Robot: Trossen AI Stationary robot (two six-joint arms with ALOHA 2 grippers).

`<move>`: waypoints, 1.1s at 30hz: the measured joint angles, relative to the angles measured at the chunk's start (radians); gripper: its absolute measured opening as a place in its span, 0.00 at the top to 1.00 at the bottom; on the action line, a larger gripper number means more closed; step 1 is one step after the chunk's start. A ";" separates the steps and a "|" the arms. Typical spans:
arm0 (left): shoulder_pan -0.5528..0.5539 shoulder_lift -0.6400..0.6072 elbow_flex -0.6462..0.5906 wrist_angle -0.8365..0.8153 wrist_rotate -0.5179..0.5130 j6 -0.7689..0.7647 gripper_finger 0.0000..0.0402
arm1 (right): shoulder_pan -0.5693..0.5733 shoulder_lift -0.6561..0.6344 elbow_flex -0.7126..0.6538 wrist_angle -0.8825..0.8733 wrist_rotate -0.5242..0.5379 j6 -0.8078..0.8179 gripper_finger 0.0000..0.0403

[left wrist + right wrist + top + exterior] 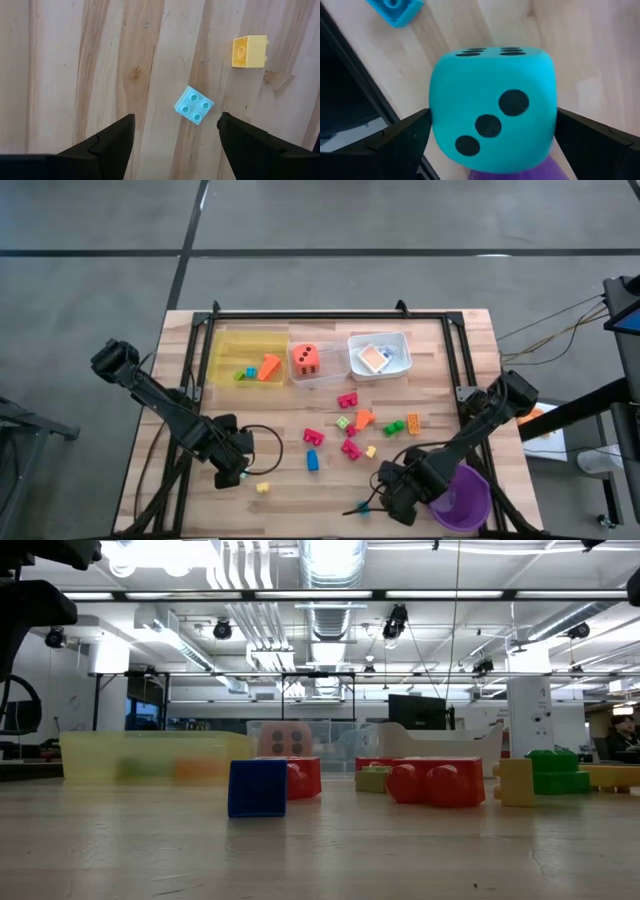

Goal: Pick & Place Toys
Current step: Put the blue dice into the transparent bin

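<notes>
My right gripper [393, 492] stands near the table's front right, beside the purple cup [462, 498], and is shut on a teal die [492, 107] with black dots. A blue block [395, 9] lies on the wood beyond it. My left gripper [232, 468] hovers open at the front left, pointing down. A small light-blue block [194, 105] lies flat on the wood between and beyond its fingers, studs up. A yellow block [249, 51] lies on its side a little farther off. More blocks [350, 435] are scattered mid-table. My right gripper pinches the teal die between its two fingers, one on each of two opposite side faces [436, 120]. The fingers come from above and point down. The three-dot face is turned toward the wrist. The die still rests on the wood, with the cup's purple [520, 174] showing beside it.
Along the far side stand a yellow tray [228, 345] holding an orange and smaller blocks, an orange die [305, 360], and a white tray [400, 340] with cards. The table's front edge [365, 85] runs close by my right gripper. Bare wood lies around the left gripper.
</notes>
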 joint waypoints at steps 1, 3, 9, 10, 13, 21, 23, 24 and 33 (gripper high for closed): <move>0.000 0.000 0.000 0.001 0.000 0.000 0.30 | 0.000 0.000 -0.006 0.012 0.002 -0.006 0.02; 0.000 0.000 0.000 0.001 0.000 0.000 0.30 | 0.000 0.000 -0.012 0.023 0.007 -0.012 0.02; 0.000 0.000 0.000 0.003 0.000 0.000 0.30 | 0.000 0.000 -0.016 0.023 0.014 -0.014 0.02; 0.000 0.000 0.000 0.003 0.000 0.000 0.30 | 0.000 0.000 -0.016 0.023 0.013 -0.013 0.02; 0.000 0.000 0.000 0.003 0.000 0.000 0.30 | 0.000 0.003 -0.016 0.023 0.009 -0.011 0.02; 0.000 0.000 0.000 0.003 0.000 0.000 0.30 | 0.005 0.042 -0.014 0.017 0.015 -0.016 0.02; 0.000 0.000 0.000 0.003 0.000 0.000 0.30 | 0.005 0.042 -0.015 0.018 0.028 -0.014 0.02; 0.000 0.000 0.000 0.003 0.000 0.000 0.30 | 0.005 0.041 -0.015 0.019 0.033 -0.009 0.02; 0.000 0.000 0.000 0.003 0.000 0.000 0.30 | 0.005 0.039 -0.018 0.024 0.032 0.002 0.15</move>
